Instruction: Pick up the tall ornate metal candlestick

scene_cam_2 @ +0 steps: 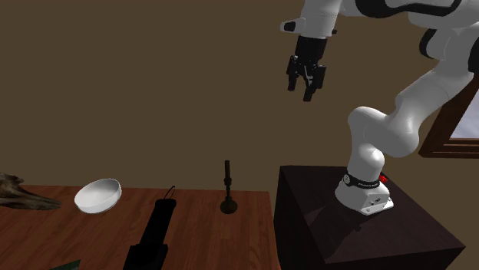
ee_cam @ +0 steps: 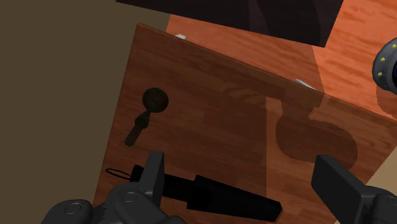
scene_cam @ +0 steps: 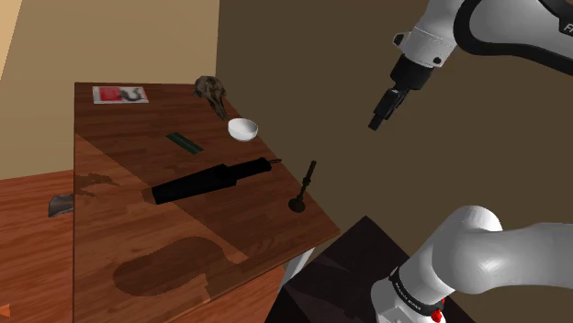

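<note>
1. The gripper (scene_cam: 378, 122) is held high, well apart from the table (scene_cam: 138, 239), with its fingers spread and nothing clasped.
2. The candlestick (scene_cam: 306, 188) is stood upright near the table's stand-side edge.
3. A long black tool (scene_cam: 207, 181) is laid just beside it.
4. Farther off, a white bowl (scene_cam: 242, 129) is seen, its inside plain white.

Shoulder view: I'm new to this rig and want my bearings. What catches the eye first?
The black gripper hangs open in the air, above and right of the wooden table. Near the table's right edge a small dark candlestick stands upright, beside a long black object lying flat. A white bowl stands out behind them.
</note>
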